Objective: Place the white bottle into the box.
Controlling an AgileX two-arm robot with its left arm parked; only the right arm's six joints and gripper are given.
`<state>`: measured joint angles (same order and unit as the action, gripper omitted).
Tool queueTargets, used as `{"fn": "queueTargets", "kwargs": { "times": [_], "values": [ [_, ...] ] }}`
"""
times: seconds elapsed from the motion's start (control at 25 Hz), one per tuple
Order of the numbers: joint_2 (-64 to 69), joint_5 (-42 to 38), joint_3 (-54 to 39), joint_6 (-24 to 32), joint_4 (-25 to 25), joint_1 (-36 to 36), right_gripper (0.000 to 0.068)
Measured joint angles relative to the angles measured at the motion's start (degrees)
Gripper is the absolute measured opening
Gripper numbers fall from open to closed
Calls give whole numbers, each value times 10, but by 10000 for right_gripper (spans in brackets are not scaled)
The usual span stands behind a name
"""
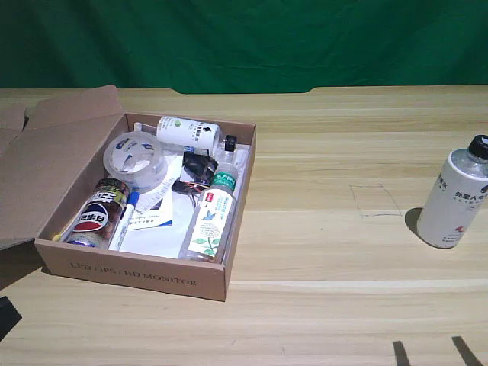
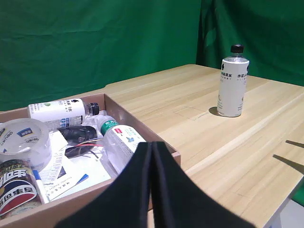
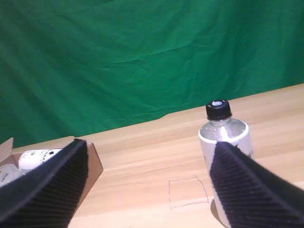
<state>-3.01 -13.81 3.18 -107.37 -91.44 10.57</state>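
The white bottle (image 1: pixel 456 200) stands upright on the table at about three o'clock in the exterior view, well apart from the box (image 1: pixel 137 277) at nine o'clock. The right gripper (image 3: pixel 147 183) hangs empty, fingers spread wide. The step in hand looks like the approach: next it must close in around the bottle's body before squeezing.

We see our right gripper (image 3: pixel 147 185) as 2 broad black fingers (image 3: pixel 45 187), each with a finely ribbed inner pad of close parallel ridges and a rounded matte tip. Our parked left gripper (image 2: pixel 152 190) shows 2 smooth black fingers with plain, unmarked faces.
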Motion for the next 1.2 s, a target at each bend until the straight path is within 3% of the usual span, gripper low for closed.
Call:
{"fn": "queueTargets", "kwargs": {
  "times": [0.12, 0.4, 0.56, 0.72, 0.92, 1.2],
  "values": [
    [0, -17, 18, 0, -5, 0, 678],
    [0, 12, 34, -11, 16, 0, 678],
    [-12, -7, 63, -52, -67, 0, 657],
    [-127, -9, 127, -109, -86, 0, 649],
    [-322, -39, 192, -94, -88, 0, 641],
    [-476, 38, 201, -56, -88, 0, 633]
  ]
}}
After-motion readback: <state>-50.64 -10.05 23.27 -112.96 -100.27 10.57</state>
